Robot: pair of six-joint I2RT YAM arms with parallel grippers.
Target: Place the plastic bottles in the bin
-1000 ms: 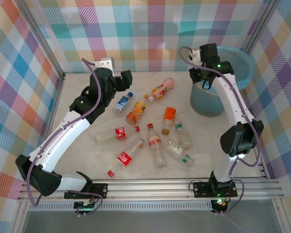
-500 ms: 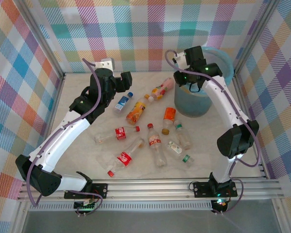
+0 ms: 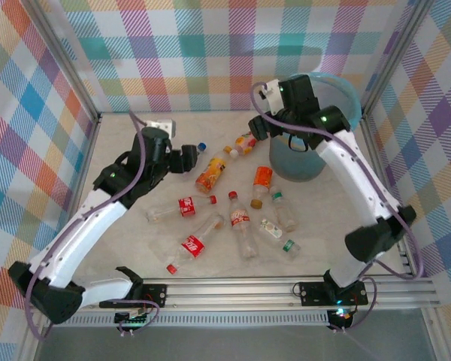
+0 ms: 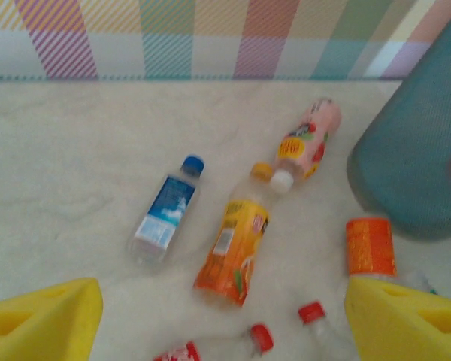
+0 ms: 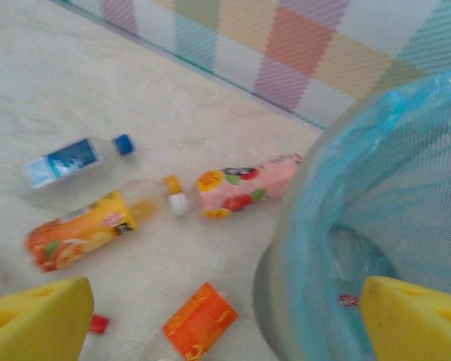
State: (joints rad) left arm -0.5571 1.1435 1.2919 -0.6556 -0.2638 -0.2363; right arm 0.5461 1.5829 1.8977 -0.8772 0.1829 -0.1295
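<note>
Several plastic bottles lie on the table: a blue-labelled one [image 4: 165,210], an orange one [image 4: 234,248] [image 3: 210,174], a pink fruit-printed one [image 5: 248,184], an orange-labelled one [image 3: 261,184], red-labelled ones [image 3: 192,246] and green-capped ones [image 3: 279,209]. The bin [image 3: 316,147] [image 5: 338,226], lined with a light blue bag, stands at the back right; a red-labelled bottle [image 5: 349,301] shows inside it. My left gripper [image 3: 186,158] [image 4: 224,331] hangs open above the blue-labelled and orange bottles. My right gripper [image 3: 257,128] [image 5: 225,323] is open and empty over the bin's left rim, near the pink bottle.
Checked walls close in the back and both sides. The aluminium rail [image 3: 233,289] with the arm bases runs along the near edge. Bare table lies at the far left [image 3: 120,135] and right of the bottles [image 3: 331,218].
My right gripper has opened and its arm swung left from over the bin. The bin itself shifted left. My left arm moved lower and toward the near edge, over the blue-labelled bottle.
</note>
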